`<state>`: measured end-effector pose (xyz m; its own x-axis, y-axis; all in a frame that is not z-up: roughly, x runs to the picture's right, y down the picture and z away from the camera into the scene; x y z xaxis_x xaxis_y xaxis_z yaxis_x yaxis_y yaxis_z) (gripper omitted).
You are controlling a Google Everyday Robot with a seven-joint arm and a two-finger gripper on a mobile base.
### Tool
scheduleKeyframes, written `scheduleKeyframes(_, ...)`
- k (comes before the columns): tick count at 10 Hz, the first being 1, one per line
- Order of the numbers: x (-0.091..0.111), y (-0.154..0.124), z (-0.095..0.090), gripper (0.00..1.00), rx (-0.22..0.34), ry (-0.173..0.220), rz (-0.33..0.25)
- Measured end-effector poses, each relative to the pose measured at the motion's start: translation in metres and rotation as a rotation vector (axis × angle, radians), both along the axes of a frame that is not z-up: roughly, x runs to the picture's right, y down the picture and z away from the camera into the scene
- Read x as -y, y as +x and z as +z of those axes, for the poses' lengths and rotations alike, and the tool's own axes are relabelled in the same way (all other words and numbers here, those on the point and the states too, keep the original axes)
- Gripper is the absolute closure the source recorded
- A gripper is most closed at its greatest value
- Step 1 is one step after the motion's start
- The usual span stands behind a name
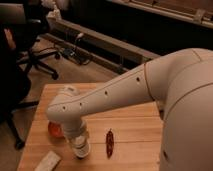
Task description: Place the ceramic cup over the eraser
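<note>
Low over the near left part of the wooden table [130, 125], the gripper [79, 142] is seen at the end of the white arm [115, 92]. Whether the ceramic cup is pinched cannot be told, since the wrist hides the contact. The eraser is not seen. A red bowl [54, 130] is partly hidden behind the wrist, just left of the gripper. A red chili pepper [109, 142] lies just right of the gripper, and a pale slab [48, 161] lies at the near left edge.
</note>
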<state>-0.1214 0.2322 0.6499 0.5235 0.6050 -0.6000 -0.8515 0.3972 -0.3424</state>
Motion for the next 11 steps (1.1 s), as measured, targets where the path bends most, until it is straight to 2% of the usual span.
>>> scheduleKeyframes(4,-0.011,-0.003,0.013,0.90,0.013,-0.007,0.008)
scheduleKeyframes(11,-0.019,0.005,0.028,0.89,0.021,0.022,0.008)
